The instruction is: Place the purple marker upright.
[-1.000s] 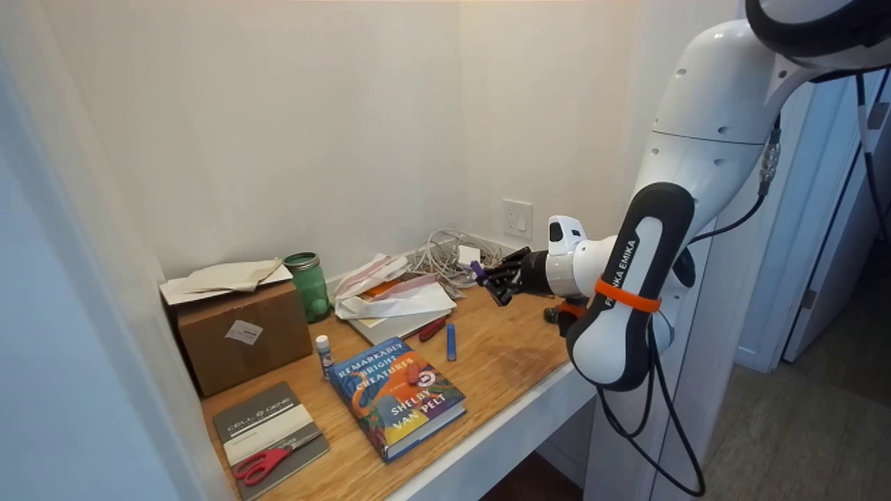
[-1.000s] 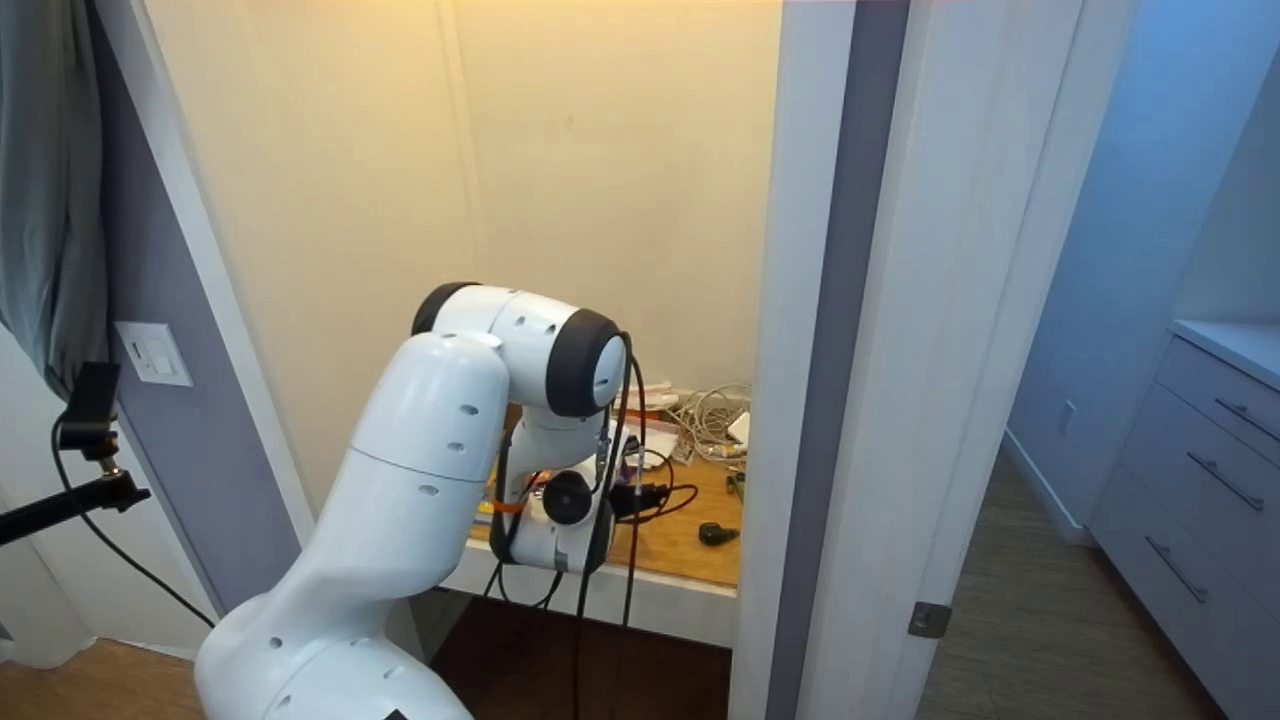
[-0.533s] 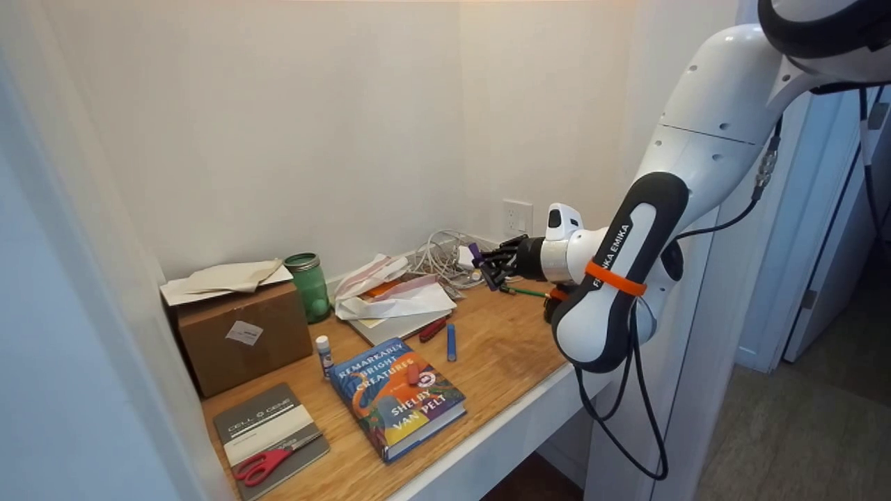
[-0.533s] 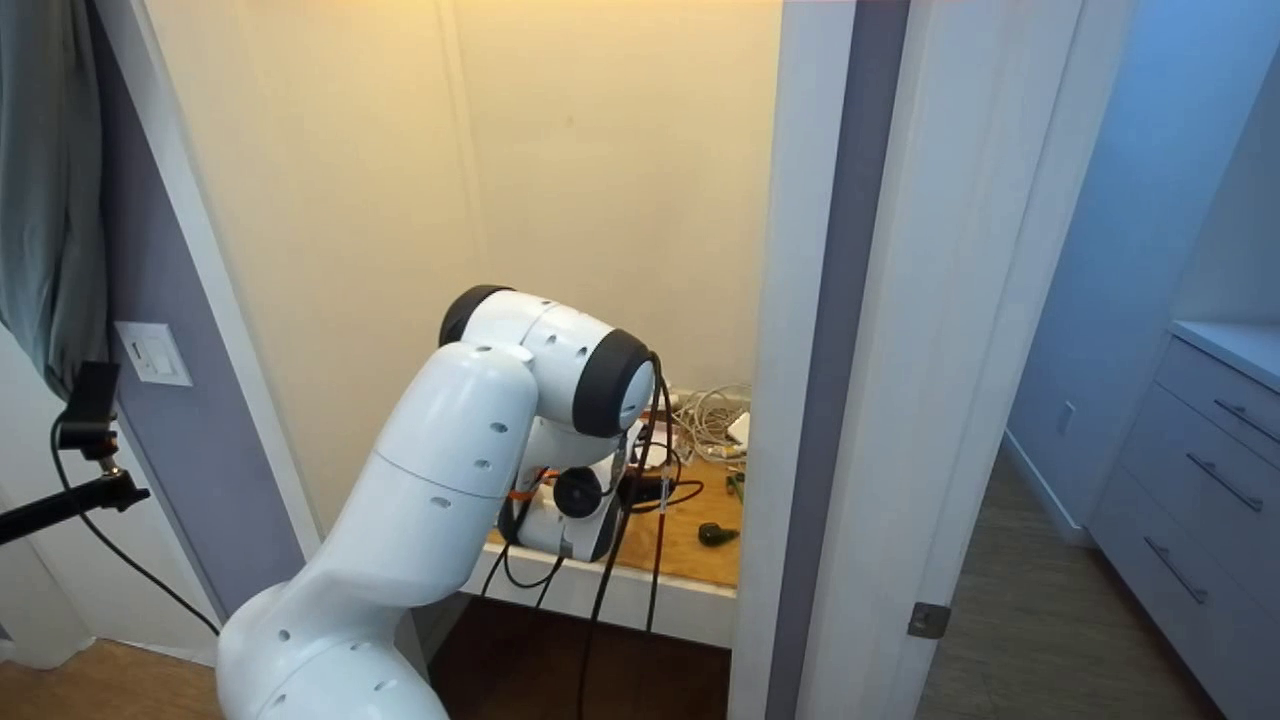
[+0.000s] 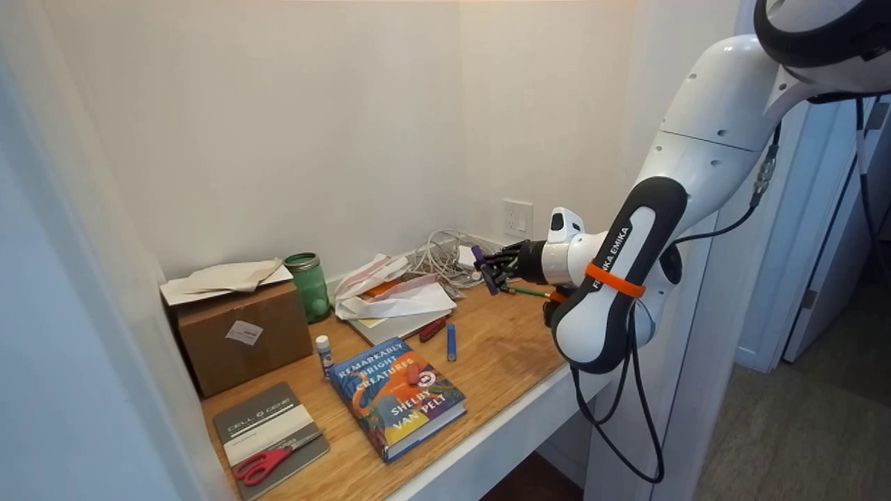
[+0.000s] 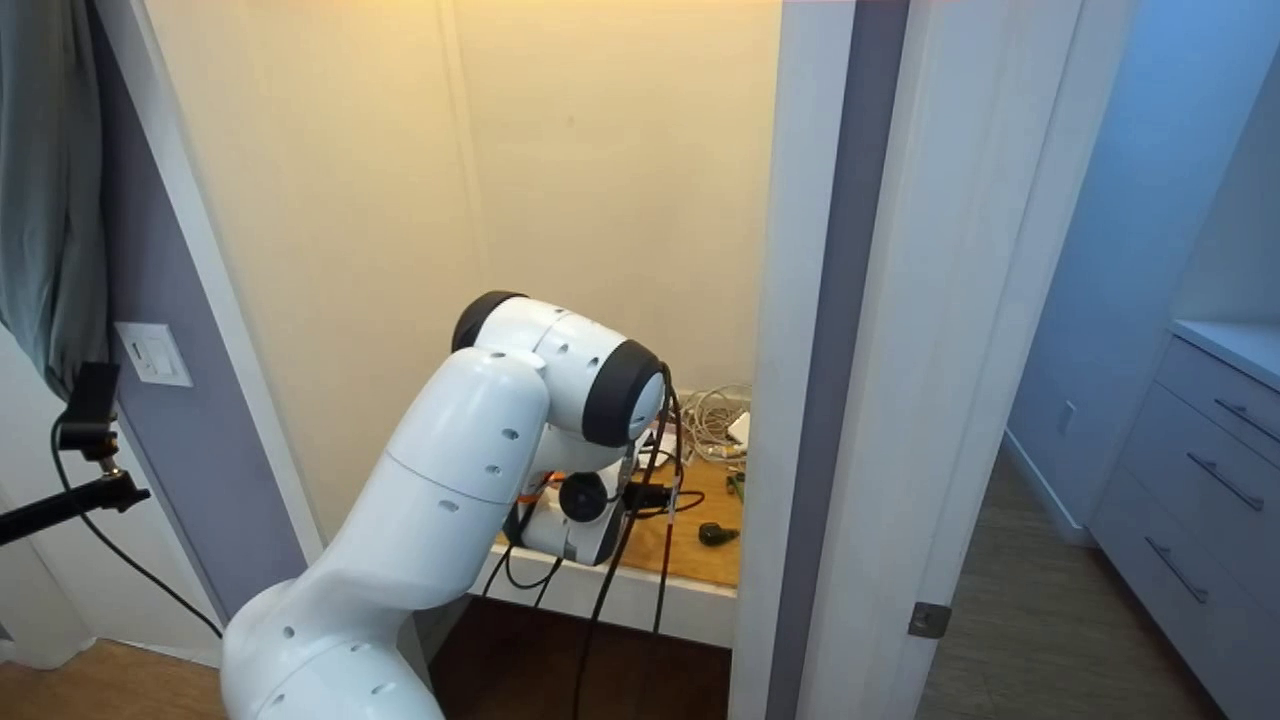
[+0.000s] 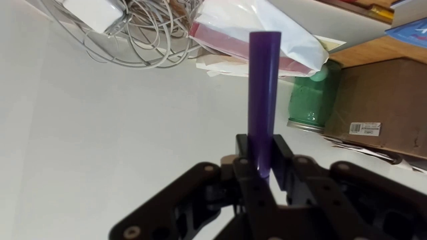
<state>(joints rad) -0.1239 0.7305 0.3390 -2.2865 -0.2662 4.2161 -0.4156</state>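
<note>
My gripper (image 5: 486, 264) is shut on the purple marker (image 5: 491, 281) and holds it above the back right part of the desk in an exterior view. The marker stands nearly upright there, its top leaning a little to the left. In the wrist view the black fingers (image 7: 283, 151) of the gripper (image 7: 261, 148) pinch the purple marker (image 7: 263, 83) near one end; most of its length sticks out past them. The marker is hidden behind the arm in an exterior view. A separate blue marker (image 5: 451, 342) lies flat on the desk (image 5: 501, 348).
The colourful book (image 5: 397, 396), a glue stick (image 5: 324, 355) and a red knife (image 5: 432, 329) are on the desk. White bags (image 5: 397, 299), cables (image 5: 438, 257), a green jar (image 5: 306, 285) and a cardboard box (image 5: 243, 334) stand along the wall. A green pencil (image 5: 527, 291) lies below the gripper.
My gripper has turned, so the purple marker shows longer and more upright than a second ago. The arm has shifted, and the green pencil has come into view.
</note>
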